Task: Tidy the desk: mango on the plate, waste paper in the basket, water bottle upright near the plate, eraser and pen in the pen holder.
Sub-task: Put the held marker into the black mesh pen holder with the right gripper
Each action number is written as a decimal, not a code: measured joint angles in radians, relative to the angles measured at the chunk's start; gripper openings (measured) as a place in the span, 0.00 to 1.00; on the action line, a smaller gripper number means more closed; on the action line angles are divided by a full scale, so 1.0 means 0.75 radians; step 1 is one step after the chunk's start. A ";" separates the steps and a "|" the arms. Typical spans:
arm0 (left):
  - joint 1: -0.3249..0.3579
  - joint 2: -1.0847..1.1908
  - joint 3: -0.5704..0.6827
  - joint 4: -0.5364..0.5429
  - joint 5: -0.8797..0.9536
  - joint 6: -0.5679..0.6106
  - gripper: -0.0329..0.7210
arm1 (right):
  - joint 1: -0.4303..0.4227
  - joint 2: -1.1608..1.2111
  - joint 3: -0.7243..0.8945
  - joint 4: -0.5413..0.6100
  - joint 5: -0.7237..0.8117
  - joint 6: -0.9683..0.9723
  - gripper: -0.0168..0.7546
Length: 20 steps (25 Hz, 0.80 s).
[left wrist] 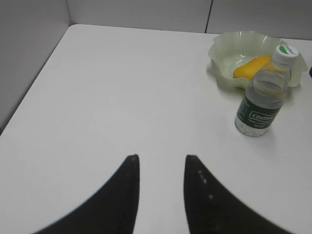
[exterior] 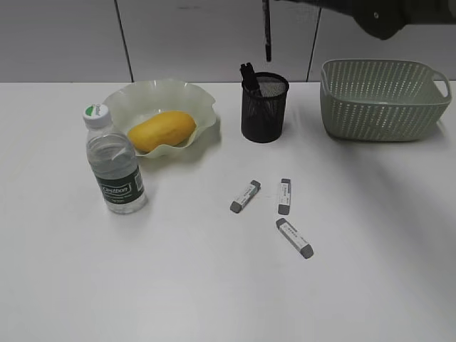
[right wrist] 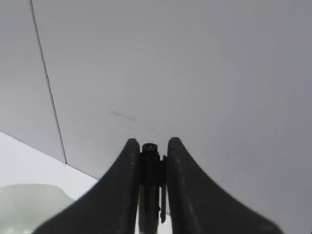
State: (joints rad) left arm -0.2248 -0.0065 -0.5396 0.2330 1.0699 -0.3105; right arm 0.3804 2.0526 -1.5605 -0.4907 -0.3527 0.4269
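Pen (right wrist: 149,195) sits clamped between the fingers of the right end effector (right wrist: 149,146), hanging upright; in the exterior view it shows as a thin dark stick (exterior: 268,32) just above the holder's mouth, with the arm itself mostly out of frame at the top. So the step in hand looks like the pen drop: the next move calls for lowering the pen straight, then letting go. Something dark already stands in the holder at its left rim, so the pen should come down toward the open right side. The left end effector (left wrist: 161,168) hangs parted and empty over bare surface (left wrist: 122,83), well apart from the bottle (left wrist: 263,92). Outward, the mango (exterior: 162,130) already lies in the plate (exterior: 203,96), and the bottle stands upright just beside it. Three erasers (exterior: 245,196) (exterior: 284,196) (exterior: 295,238) lie on the surface in front of the holder, not yet picked up. The basket (exterior: 385,100) stands at the right; no paper ball shows, and its inside is hidden here.
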 joint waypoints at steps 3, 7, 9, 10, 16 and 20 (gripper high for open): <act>0.000 0.000 0.000 0.001 0.000 0.000 0.36 | -0.003 0.058 0.047 0.020 -0.035 -0.031 0.20; 0.000 0.000 0.000 0.001 0.000 0.000 0.36 | -0.003 0.126 0.071 0.046 -0.038 -0.065 0.20; 0.000 0.000 0.000 0.001 0.000 0.000 0.36 | -0.003 0.152 0.086 0.051 -0.031 -0.069 0.20; 0.000 0.000 0.000 0.001 0.000 0.000 0.36 | -0.003 0.159 0.092 0.052 -0.018 -0.070 0.20; 0.000 0.000 0.000 0.001 0.000 0.000 0.36 | -0.003 0.162 0.101 0.057 0.071 -0.073 0.45; 0.000 0.000 0.000 0.002 0.000 0.000 0.36 | -0.003 0.068 0.108 0.057 0.231 -0.073 0.67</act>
State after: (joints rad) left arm -0.2248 -0.0065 -0.5396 0.2347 1.0699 -0.3105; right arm 0.3780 2.1035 -1.4798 -0.4476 -0.1795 0.3723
